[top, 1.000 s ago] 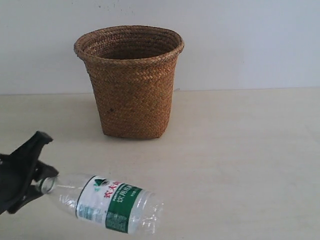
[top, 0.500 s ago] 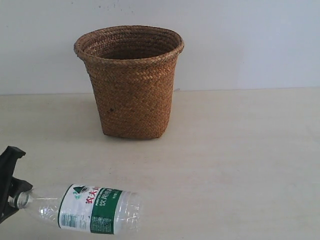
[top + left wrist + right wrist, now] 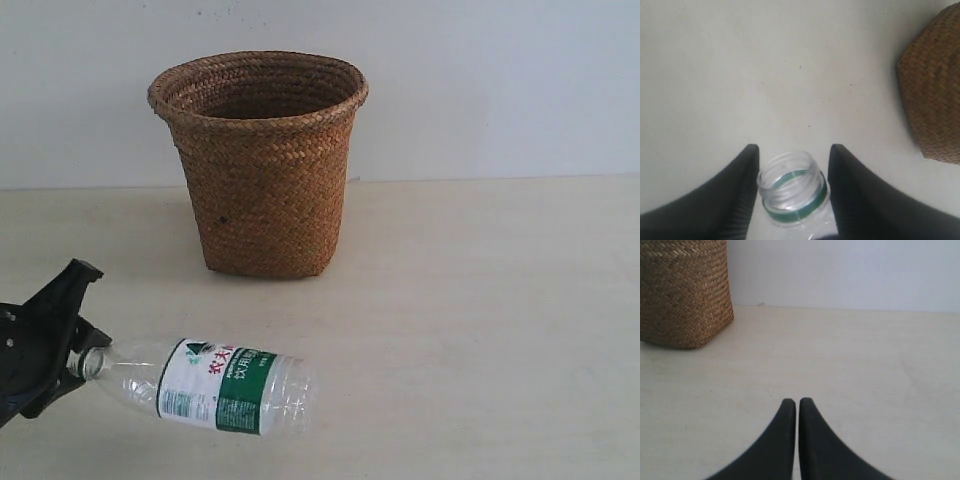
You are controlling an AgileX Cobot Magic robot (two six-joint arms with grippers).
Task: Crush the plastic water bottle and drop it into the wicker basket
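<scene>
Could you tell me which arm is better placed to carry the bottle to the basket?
Left: the left gripper holds the bottle neck near the basket; the right gripper is shut, empty, no bottle in view.

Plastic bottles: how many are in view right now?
1. The small clear plastic bottle with a white-and-green label is on its side, nearer the camera than the tall brown woven wicker basket, neck between the left gripper's fingers. The basket's inside is mostly hidden.

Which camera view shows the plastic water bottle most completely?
The exterior view: the plastic water bottle appears whole, on its side, label visible. The left wrist view shows only its open neck between the fingers of the left end effector. The right wrist view does not show it.
</scene>
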